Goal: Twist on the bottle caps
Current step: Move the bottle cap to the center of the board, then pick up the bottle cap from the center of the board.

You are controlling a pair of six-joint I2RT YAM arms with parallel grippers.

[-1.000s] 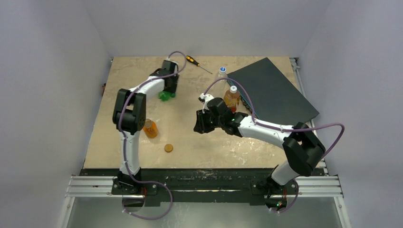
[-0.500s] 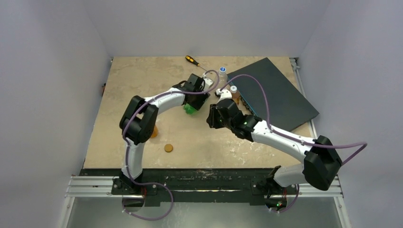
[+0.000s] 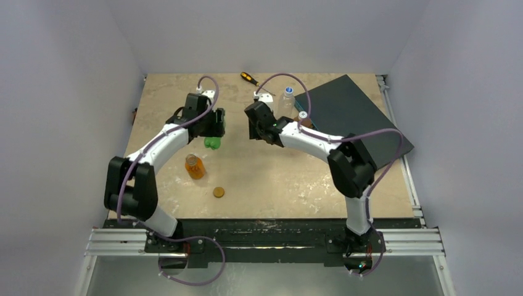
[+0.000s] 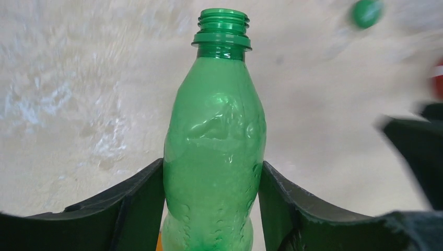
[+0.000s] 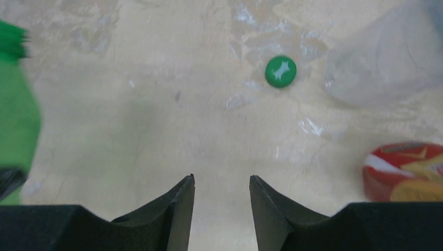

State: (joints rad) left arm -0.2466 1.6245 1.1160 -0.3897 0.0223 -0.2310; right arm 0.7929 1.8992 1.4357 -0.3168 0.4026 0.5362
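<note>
My left gripper (image 4: 211, 178) is shut on the body of a green bottle (image 4: 214, 151), whose threaded neck stands open with no cap. In the top view this bottle (image 3: 213, 143) hangs under the left gripper (image 3: 212, 133) at the table's back left. A green cap (image 5: 280, 71) lies flat on the table ahead of my right gripper (image 5: 221, 180), which is open with nothing between its fingers. From above, the right gripper (image 3: 253, 132) sits just right of the green bottle. An uncapped orange bottle (image 3: 195, 166) stands further forward, with an orange cap (image 3: 218, 192) lying near it.
A clear bottle (image 3: 287, 98) with a blue cap and an amber bottle (image 3: 301, 120) with a white cap stand at the edge of a black board (image 3: 354, 117). A black-and-orange screwdriver (image 3: 250, 78) lies at the back.
The left arm carried the green bottle right toward the middle, then back left. The right gripper moved toward the back of the table and its jaws widened.
</note>
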